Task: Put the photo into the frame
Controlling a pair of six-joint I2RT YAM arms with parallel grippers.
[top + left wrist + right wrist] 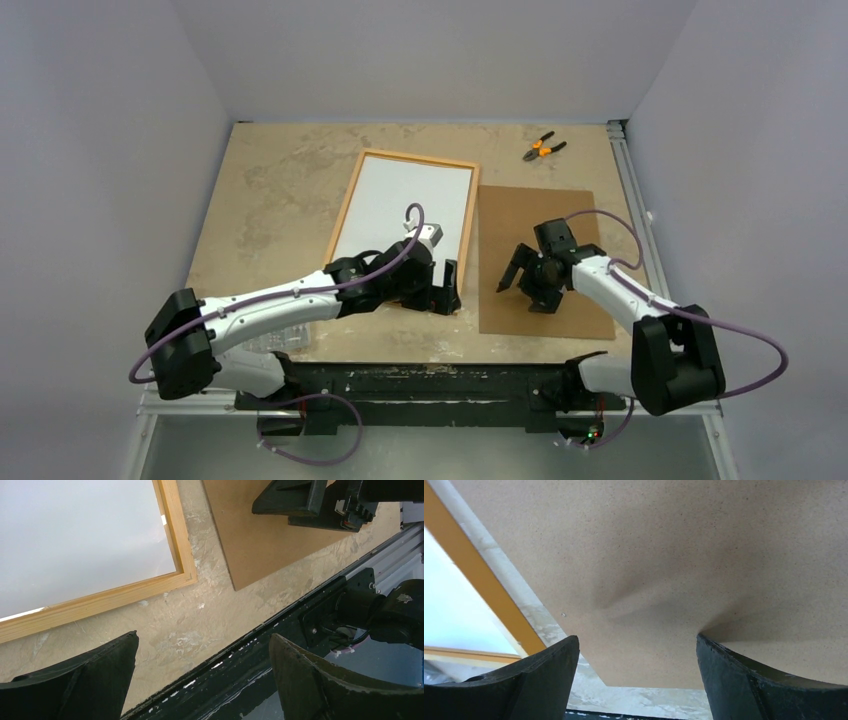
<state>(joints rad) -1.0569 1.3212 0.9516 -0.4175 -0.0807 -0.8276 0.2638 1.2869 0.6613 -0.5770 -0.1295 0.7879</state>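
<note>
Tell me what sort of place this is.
Probably a robot test cell: plain pale walls box in a marbled table, two arms are bolted at its near edge, and a frame, board and pliers lie out.

The frame (172, 530) is made of pale, grainy wood, and the brown board (684, 555) is seen to be matt and speckled.

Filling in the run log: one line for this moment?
left fingers open above near corner of orange-bordered wooden frame; right fingers open above brown rectangular backing board; white panel in frame; nothing held
</note>
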